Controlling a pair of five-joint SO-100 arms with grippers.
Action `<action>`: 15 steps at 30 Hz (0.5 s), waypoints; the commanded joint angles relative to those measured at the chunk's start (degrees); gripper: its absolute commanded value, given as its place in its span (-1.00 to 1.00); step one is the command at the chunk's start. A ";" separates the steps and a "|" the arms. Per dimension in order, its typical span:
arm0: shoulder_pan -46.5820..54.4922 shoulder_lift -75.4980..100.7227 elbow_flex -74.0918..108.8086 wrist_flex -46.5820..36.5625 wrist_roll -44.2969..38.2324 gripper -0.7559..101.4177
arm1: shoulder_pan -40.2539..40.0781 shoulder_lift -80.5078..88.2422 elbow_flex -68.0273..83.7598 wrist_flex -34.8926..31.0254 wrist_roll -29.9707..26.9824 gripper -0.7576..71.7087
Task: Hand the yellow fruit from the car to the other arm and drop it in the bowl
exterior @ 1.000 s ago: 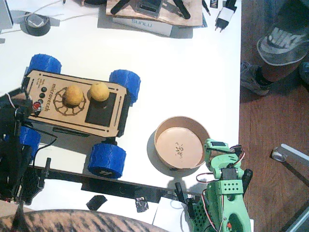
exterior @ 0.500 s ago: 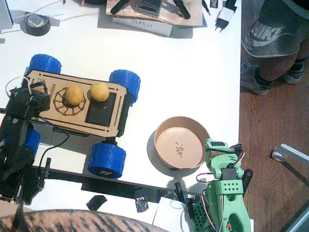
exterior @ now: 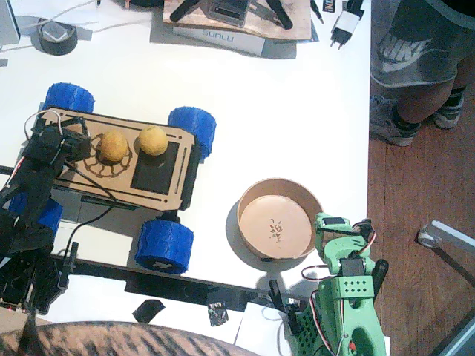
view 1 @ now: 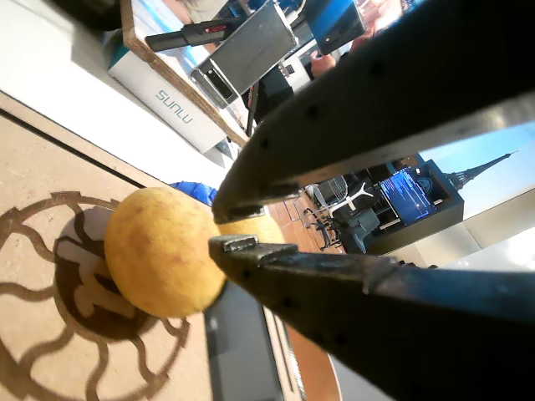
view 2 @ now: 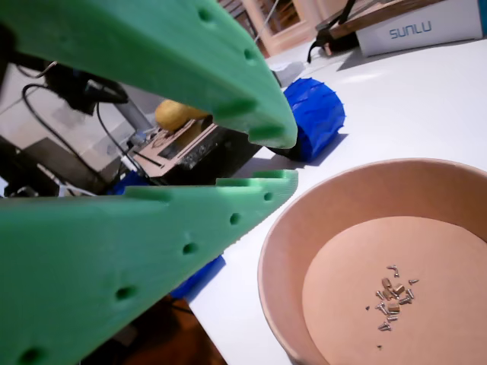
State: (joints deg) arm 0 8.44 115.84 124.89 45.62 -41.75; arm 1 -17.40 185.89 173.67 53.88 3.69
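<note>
- The yellow fruit (exterior: 113,147) is small, round and a dull brownish yellow. It sits on the round gear picture on top of the car (exterior: 119,159). In a wrist view the fruit (view 1: 163,251) looks bumpy and stands just in front of two black tips.
- The car is a flat wooden board with four fat blue wheels and a black panel.
- The bowl (exterior: 279,190) is round and tan, pale pink inside, with a few dark specks. It stands upright on the worktop, to the right of the car.
- The other arm (exterior: 345,293) is mint green with little holes. It sits just beside the bowl.

The car (exterior: 111,167) is flat, pale wood with bumpy blue plastic wheels (exterior: 164,245). The yellow fruit (view 1: 165,251) has dull, speckled skin. The bowl (view 2: 304,228) looks smooth and matt. The green claw (view 2: 259,156) is plastic with little holes. The worktop (exterior: 297,111) is smooth and white.
</note>
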 commanded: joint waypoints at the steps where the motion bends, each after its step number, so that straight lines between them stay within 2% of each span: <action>1: 0.09 -1.76 -2.90 -3.52 -0.35 -0.98 | 0.35 0.18 -0.26 0.18 -1.49 -0.98; 3: 0.18 -3.52 -2.90 -5.45 -0.35 -0.97 | 0.35 0.18 -0.26 0.09 -1.67 -0.98; 7: 0.26 -6.77 -2.90 -7.91 -0.35 -0.79 | 0.53 0.18 -0.26 0.09 -1.85 -0.98; 15: 0.26 -7.29 -2.46 -6.94 -0.35 -0.29 | 0.70 0.18 -0.26 0.00 -1.67 -0.98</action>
State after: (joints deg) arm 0 8.44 108.19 124.80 39.11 -41.75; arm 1 -17.31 185.89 173.67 53.88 2.55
